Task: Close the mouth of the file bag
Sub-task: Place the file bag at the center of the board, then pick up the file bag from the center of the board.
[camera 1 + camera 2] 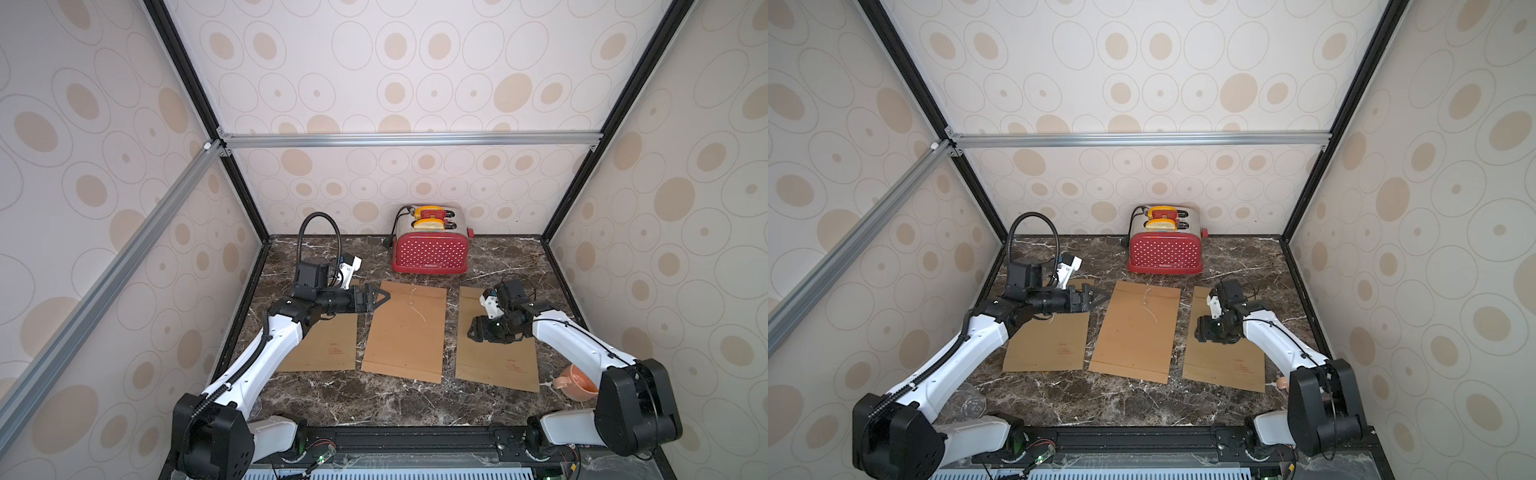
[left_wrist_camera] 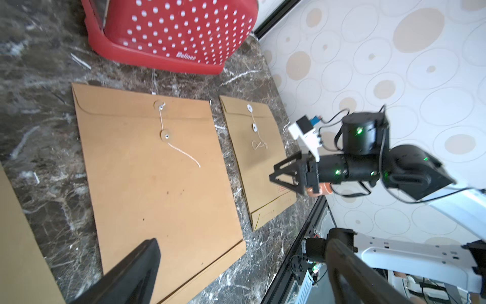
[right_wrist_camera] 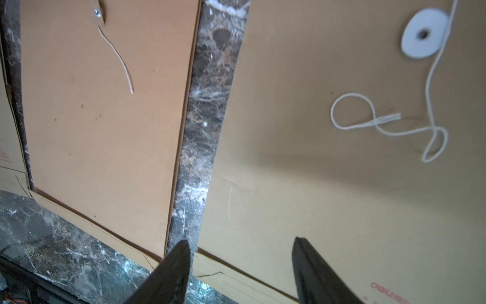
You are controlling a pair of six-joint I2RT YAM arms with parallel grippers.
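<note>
Three brown file bags lie flat, side by side, on the marble table. My left arm covers part of the left bag [image 1: 328, 349]. The middle bag [image 1: 405, 332] has its flap folded down, and a loose white string [image 2: 184, 155] trails from its paper buttons. My left gripper [image 1: 380, 298] hovers at its far left corner, open and empty. My right gripper [image 1: 473, 330] hangs over the left edge of the right bag [image 1: 498, 361], open, with nothing between its fingers. That bag's string [image 3: 381, 123] lies slack in loops below a white button [image 3: 423, 33].
A red dotted toaster [image 1: 430, 253] with toast in it stands at the back behind the middle bag. An orange cup [image 1: 575, 382] sits at the right front, beside my right arm. A clear plastic object [image 1: 969, 401] lies at the left front. Patterned walls enclose three sides.
</note>
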